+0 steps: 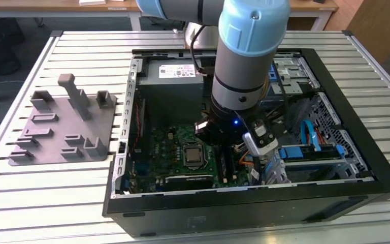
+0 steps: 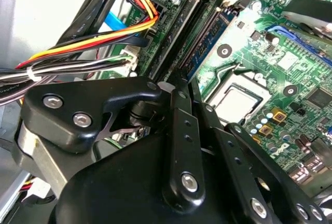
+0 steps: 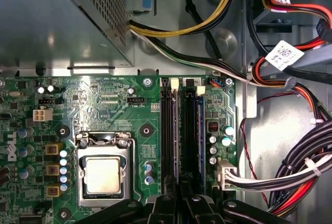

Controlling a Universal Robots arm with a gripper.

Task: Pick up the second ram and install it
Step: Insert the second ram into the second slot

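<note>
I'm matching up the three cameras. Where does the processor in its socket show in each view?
Exterior view: the processor sits on the green motherboard, to the exterior view's left of the black memory slots.
Second wrist view: the processor lies alongside the memory slots.
First wrist view: the processor lies next to the memory slots.
Shared landmark: the parallel memory slots.

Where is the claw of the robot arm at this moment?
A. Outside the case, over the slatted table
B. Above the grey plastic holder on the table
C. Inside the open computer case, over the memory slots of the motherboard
C: the claw is down inside the computer case, and in the first wrist view its links sit right at the memory slots beside the processor socket.
</note>
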